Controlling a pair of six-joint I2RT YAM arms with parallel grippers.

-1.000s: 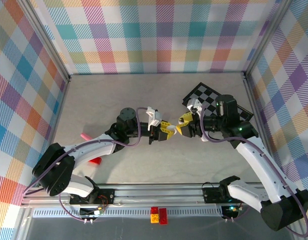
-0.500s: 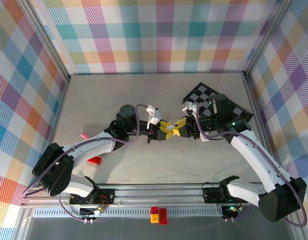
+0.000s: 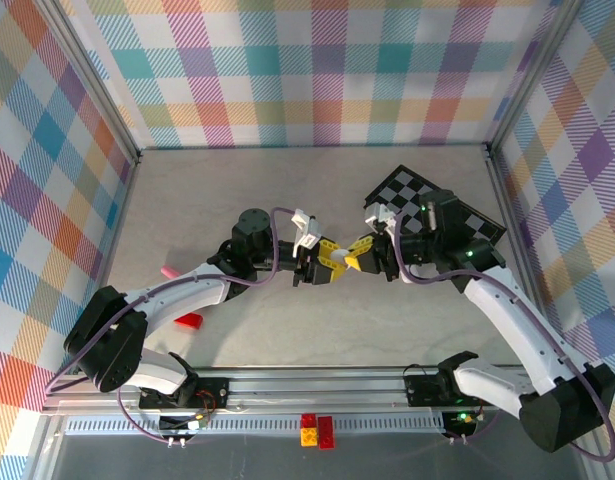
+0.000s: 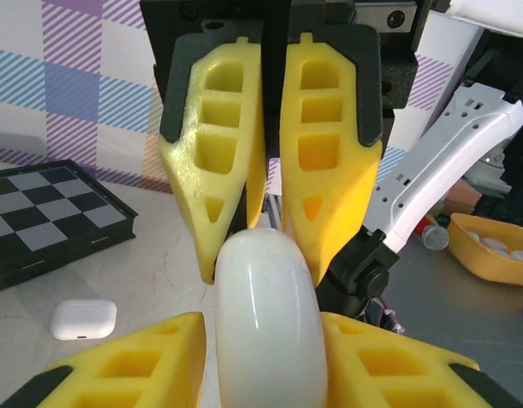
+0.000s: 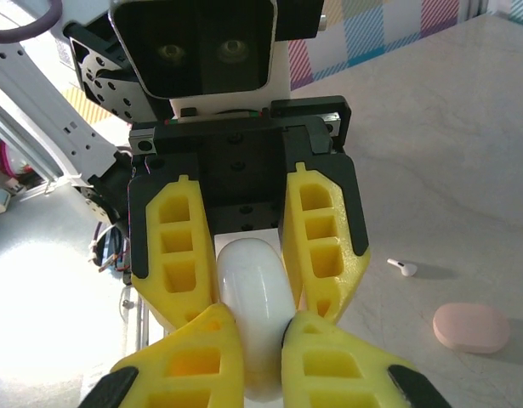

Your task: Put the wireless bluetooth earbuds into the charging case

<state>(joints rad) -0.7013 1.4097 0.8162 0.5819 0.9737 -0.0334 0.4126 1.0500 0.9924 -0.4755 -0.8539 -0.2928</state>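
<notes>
White charging case (image 4: 263, 323) is between both grippers. My left gripper (image 3: 332, 262) is opening around one end, and my right gripper (image 3: 359, 255) pinches the other. One tiny white earbud (image 5: 402, 269) lies on the table (image 5: 465, 170), near a pink case (image 5: 471, 327).

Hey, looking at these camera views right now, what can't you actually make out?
- Whether the white case is open: in both wrist views, fingers of the left gripper and right gripper cover its seam.
- Anything inside it: its shell hides that.
- The loose earbud, right wrist: too small to tell left from right.
</notes>
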